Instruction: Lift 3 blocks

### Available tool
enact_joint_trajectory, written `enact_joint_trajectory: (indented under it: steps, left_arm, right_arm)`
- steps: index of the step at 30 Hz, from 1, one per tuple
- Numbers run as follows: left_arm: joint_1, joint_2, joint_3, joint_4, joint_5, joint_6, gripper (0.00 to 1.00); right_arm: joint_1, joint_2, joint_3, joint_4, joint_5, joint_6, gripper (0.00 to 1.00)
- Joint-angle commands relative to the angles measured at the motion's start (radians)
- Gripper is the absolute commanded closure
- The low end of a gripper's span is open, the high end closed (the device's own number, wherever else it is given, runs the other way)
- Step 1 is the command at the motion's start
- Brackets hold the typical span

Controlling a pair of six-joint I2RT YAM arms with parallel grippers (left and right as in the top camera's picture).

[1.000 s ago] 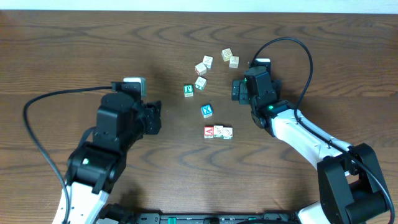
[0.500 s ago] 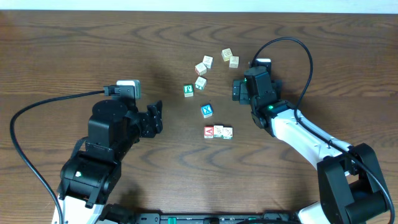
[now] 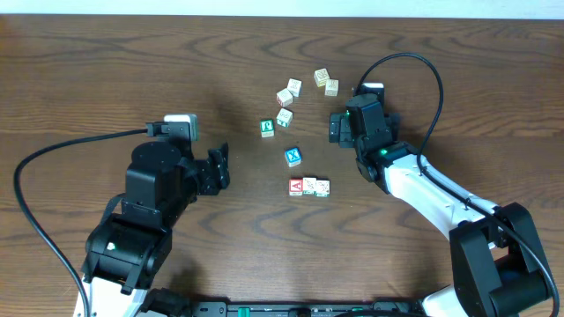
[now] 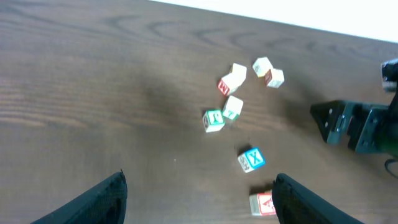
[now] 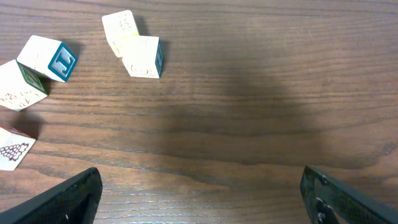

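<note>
Blocks (image 3: pixel 310 187) for this lift sit in a tight row on the table (image 3: pixel 106 70), just on the robot's side of the blue X cube (image 3: pixel 293 157): a red block with a white A (image 3: pixel 296 187) on the left, then two cream blocks (image 3: pixel 323 187), all three touching face to face. We judge them to be light, hard wooden cubes that will not give under pressure, with smooth printed faces that could slip if pinched off-centre. If we take them as one row, the hold belongs on the two outer end faces, with the squeeze running straight along the line and the pads low and centred. A crooked or high pinch would likely make the row buckle at the middle block. The left gripper (image 3: pixel 222 167) hangs well to the left of the blue X cube, jaws spread wide and empty. The right gripper (image 3: pixel 334 128) is to the cube's right and a little beyond it, also wide apart and holding nothing.
</note>
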Motion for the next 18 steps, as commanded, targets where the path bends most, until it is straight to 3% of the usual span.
enact_joint_trajectory:
  steps: [1,12,18]
  left_arm:
    - [0.005,-0.005,0.024,0.054,-0.027,0.006,0.25]
    - [0.003,0.005,0.022,0.337,-0.031,0.283,0.25]
    - [0.003,-0.09,-0.048,0.537,-0.03,0.419,0.25]
  right_arm:
    - [-0.002,0.007,0.008,-0.001,0.002,-0.011,0.01]
    - [-0.002,0.007,0.008,-0.001,0.002,-0.011,0.01]
    - [-0.002,0.007,0.008,-0.001,0.002,-0.011,0.01]
